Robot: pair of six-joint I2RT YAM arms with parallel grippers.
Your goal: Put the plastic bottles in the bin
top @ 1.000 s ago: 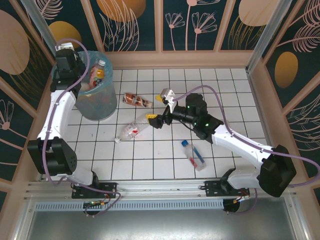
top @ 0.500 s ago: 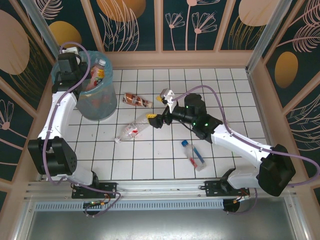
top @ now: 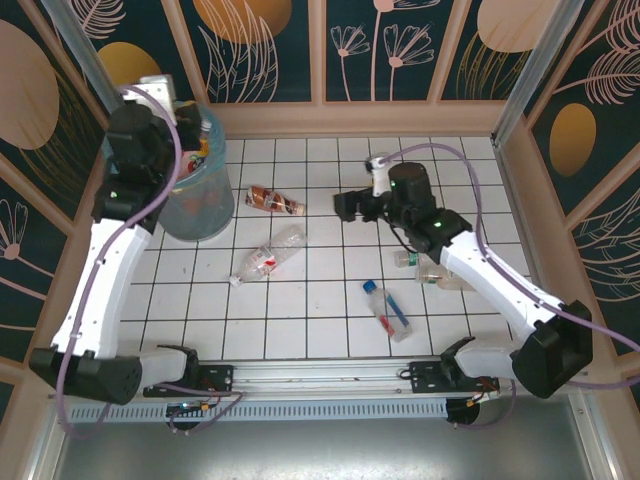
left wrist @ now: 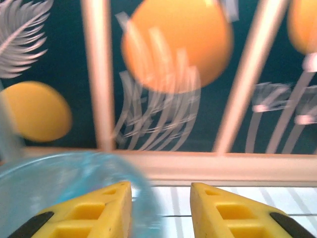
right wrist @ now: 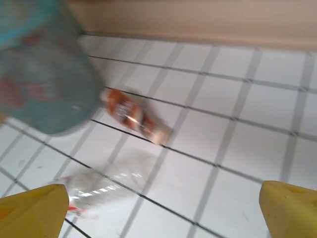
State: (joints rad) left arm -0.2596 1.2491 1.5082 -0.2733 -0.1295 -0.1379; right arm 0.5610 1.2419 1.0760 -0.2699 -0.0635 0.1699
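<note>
Two bottles (top: 275, 200) lie left of the right gripper (right wrist: 161, 206), jaws wide and empty; the clear bottle (top: 268, 257) lies diagonally. Left gripper (left wrist: 161, 203): part-open, empty, farther.

White tiled table (top: 330, 290) bears plastic bottles (top: 268, 255) and bin (top: 200, 212).

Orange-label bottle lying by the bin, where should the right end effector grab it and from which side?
Grip the orange-label bottle across its labelled middle, coming straight down with the jaws astride its long axis. It lies flat, bare tile along both long sides, while one end sits close to the bin. The right end effector is open wide and should clear it.
</note>
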